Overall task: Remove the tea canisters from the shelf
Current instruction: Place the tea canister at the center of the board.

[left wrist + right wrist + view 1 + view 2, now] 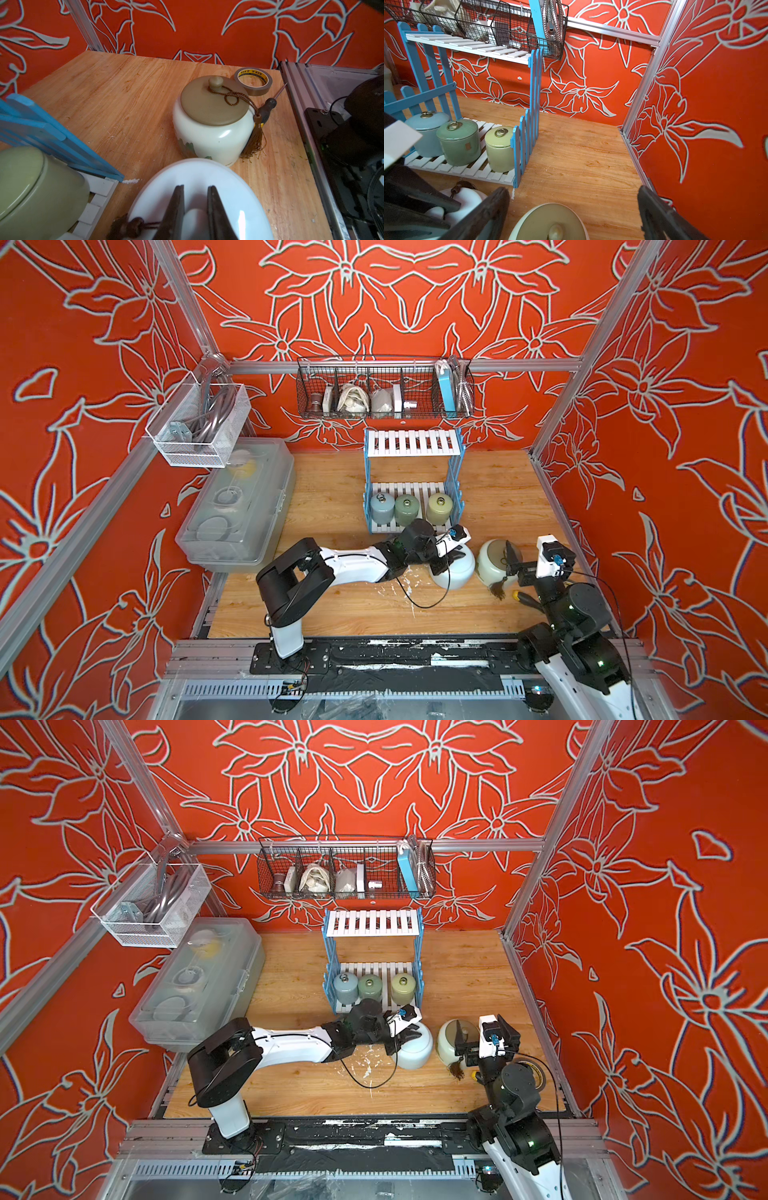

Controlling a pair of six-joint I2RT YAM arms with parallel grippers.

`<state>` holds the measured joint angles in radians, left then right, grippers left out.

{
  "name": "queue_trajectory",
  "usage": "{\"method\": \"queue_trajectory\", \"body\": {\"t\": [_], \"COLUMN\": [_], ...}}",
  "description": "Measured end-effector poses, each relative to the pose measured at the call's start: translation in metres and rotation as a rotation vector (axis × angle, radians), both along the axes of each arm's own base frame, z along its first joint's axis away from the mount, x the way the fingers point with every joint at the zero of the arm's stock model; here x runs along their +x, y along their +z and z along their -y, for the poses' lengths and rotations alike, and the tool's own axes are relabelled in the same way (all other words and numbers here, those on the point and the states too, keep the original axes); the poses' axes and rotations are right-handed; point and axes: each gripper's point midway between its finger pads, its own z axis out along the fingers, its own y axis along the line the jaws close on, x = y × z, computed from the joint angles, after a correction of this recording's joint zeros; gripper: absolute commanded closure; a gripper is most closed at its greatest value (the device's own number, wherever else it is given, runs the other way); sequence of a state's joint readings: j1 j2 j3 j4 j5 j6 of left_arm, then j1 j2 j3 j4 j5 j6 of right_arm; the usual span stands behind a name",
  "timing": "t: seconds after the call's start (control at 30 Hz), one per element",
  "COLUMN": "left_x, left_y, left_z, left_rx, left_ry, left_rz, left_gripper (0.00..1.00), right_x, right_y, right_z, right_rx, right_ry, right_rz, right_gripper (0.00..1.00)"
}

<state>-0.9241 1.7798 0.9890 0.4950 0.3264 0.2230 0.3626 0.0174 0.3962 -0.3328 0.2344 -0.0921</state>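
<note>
The shelf stands at the back wall, its top board bare. Three small tea canisters sit on its lower board: grey-blue, green and olive. On the table in front stands the large pale blue-white canister. My left gripper is shut on its lid knob. Beside it to the right stands the cream canister with a brown tassel. My right gripper hangs open just above its lid, fingers apart and touching nothing.
A tape roll and a screwdriver lie to the right of the cream canister near the right edge. A clear lidded box fills the table's left side. A black wire basket and a white mesh basket hang on the walls.
</note>
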Motion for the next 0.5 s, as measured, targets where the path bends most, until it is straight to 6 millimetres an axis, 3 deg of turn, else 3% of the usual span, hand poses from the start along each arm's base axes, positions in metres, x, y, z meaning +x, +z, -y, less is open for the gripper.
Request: {"method": "queue_trajectory", "body": {"t": [0.5], "left_x": [-0.0044], "left_y": [0.0000], "left_z": [-0.0012], "left_rx": [-0.012], "left_ry": [0.005], "left_rz": [-0.023], "left_gripper": [1.00], "right_x": [0.0002], "right_y": [0.0000], "right_z": [0.0017], "right_rx": [0.000], "right_ry": [-0.008], "right_rz": [0.000], "right_gripper": [0.01]}}
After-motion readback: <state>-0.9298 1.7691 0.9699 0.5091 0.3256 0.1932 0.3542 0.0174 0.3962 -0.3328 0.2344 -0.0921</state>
